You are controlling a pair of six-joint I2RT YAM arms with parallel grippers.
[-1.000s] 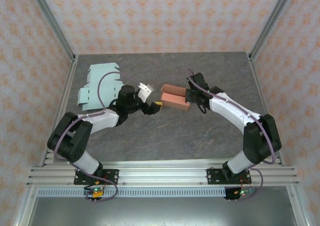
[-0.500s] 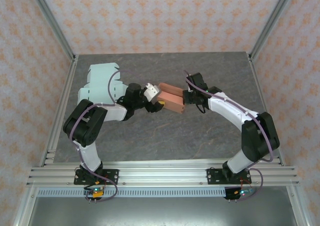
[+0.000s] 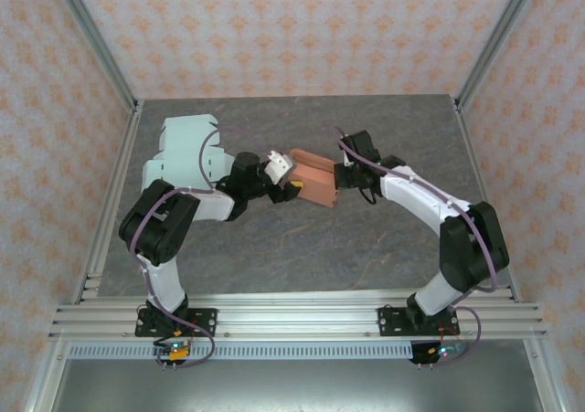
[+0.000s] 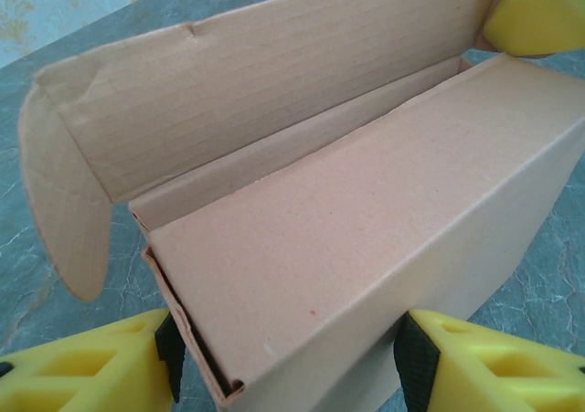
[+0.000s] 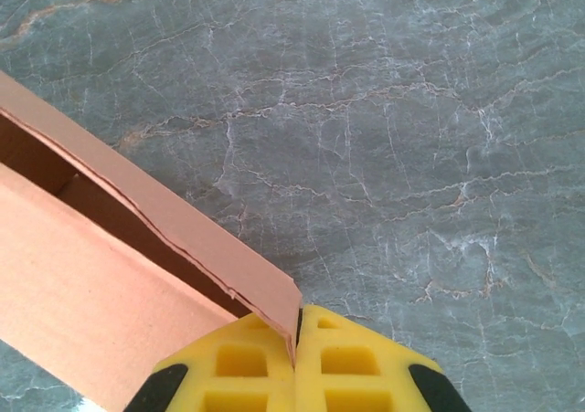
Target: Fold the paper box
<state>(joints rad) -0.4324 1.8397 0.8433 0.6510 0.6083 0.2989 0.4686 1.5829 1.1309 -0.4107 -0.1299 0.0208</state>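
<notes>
bench (image 3: pixel 292 248): grey marbled top, metal frame posts at the corners, patterned walls around.
paper box (image 3: pixel 314 180): brown cardboard, long and narrow, mid-bench, set slantwise between the two hands. Top open. The long lid flap stands up along one side, and a small rounded end flap bends outward at the left arm's end. Can't tell if it rests on the bench or is lifted off it.
left hand (image 4: pixel 292 362): at the box's left end, spread, one yellow finger on each side of the end corner. The black pads sit right at the box walls. Can't tell whether they press or only flank it.
right hand (image 5: pixel 297 362): at the box's other end, fingers pressed together, pinching the thin top edge of a box side wall at its corner. The cardboard edge runs straight down into the seam between them.
flat blanks (image 3: pixel 183 152): pale blue-green unfolded sheets, far-left of the bench, lying flat, well apart from the box. The left arm's cable crosses over them.
</notes>
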